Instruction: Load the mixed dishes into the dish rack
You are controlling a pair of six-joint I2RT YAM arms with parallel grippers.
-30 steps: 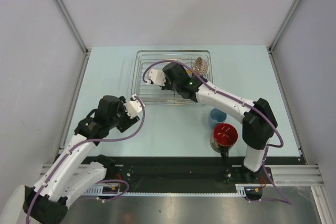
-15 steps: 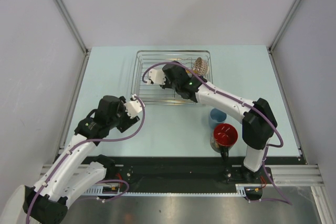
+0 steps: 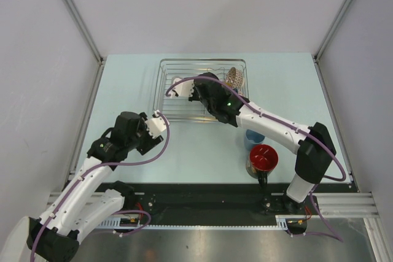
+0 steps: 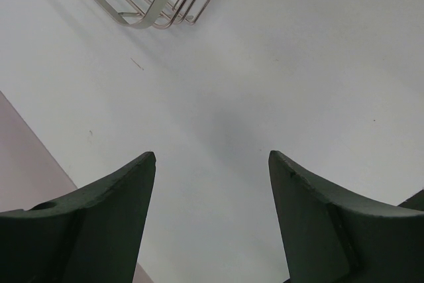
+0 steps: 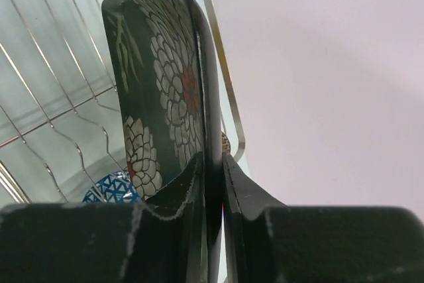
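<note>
Pinching the rim of the plate (image 5: 165,64) with right gripper (image 5: 212,164), narrow. Plate upright on edge above the rack (image 3: 175,108). Stiff and glazed, black with pale flowers. Probably slick, and chippable against wire, so best gripped deep on the rim. Thin shiny bars below, with the bowl (image 3: 234,77) in the far right corner. Left gripper (image 4: 212,157) wide and holding nothing over bare table (image 4: 298,64). Cup (image 3: 253,134) and mug (image 3: 263,157) outside the rack.

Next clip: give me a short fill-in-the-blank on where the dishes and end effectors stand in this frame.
The right end effector is shut on the edge of the black ___.
The left end effector is ___, holding nothing.
Inside the dish rack sits the speckled ___.
The blue cup and the mug stand ___ the rack.
Missing: plate; open; bowl; outside.
</note>
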